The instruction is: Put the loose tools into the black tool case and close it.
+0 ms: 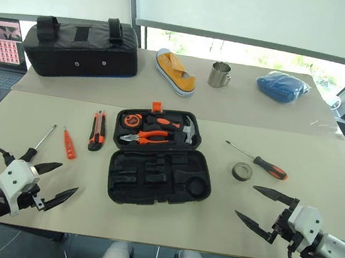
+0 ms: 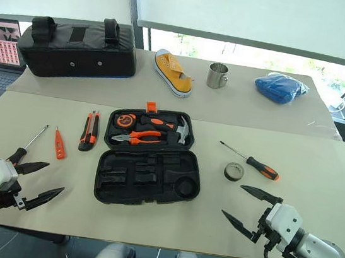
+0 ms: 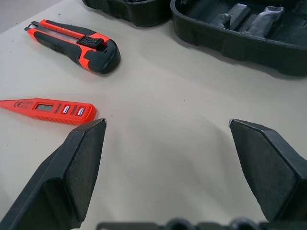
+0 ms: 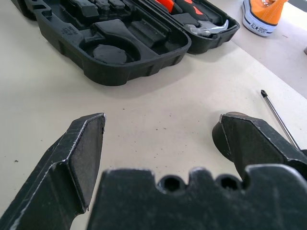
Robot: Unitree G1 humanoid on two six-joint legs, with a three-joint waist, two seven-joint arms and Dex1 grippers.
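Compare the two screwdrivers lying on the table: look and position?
The black-handled screwdriver lies to the left of the black tool case, near the left gripper; the orange-black-handled screwdriver lies to its right, beside the tape roll. Their handles differ in colour. Both lie loose, at a slant, untouched.

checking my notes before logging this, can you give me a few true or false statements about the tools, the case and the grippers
1. The black tool case lies open. True.
2. The utility knife is inside the case. False: it lies on the table, left of the case.
3. The left gripper and right gripper are both open and empty. True.
4. The tape roll sits beside the yellow shoe. False: it lies next to the orange-black screwdriver, right of the case.
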